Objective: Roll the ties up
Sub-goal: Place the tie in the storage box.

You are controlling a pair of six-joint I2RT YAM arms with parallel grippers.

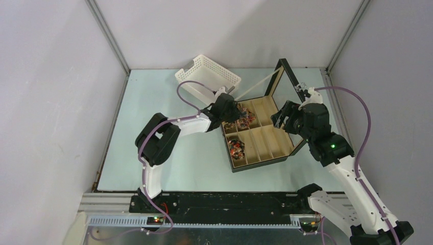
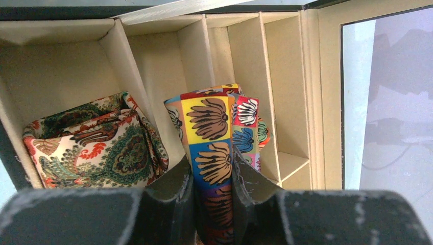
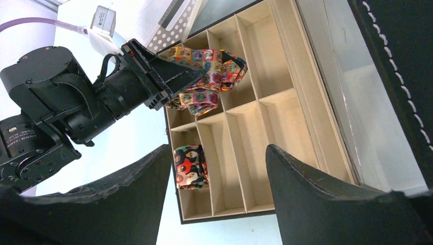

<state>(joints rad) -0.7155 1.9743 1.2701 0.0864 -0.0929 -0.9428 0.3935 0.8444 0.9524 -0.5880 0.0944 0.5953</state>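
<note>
My left gripper (image 2: 213, 176) is shut on a rolled tie (image 2: 214, 132) patterned with brown flowers on coloured squares, holding it upright in a back compartment of the open box (image 2: 153, 66). A paisley tie (image 2: 97, 145) lies coiled in the compartment to its left. From above, the left gripper (image 1: 234, 110) is over the box's far-left corner. A third rolled tie (image 1: 236, 148), red, black and green, sits in the near-left compartment (image 3: 190, 167). My right gripper (image 3: 218, 148) hangs open and empty above the box's right side (image 1: 280, 118).
The black box (image 1: 265, 155) has cream dividers, and its glass lid (image 1: 286, 76) stands raised at the back right. A white perforated basket (image 1: 207, 76) sits behind the box at the back left. Grey walls close in the table on three sides.
</note>
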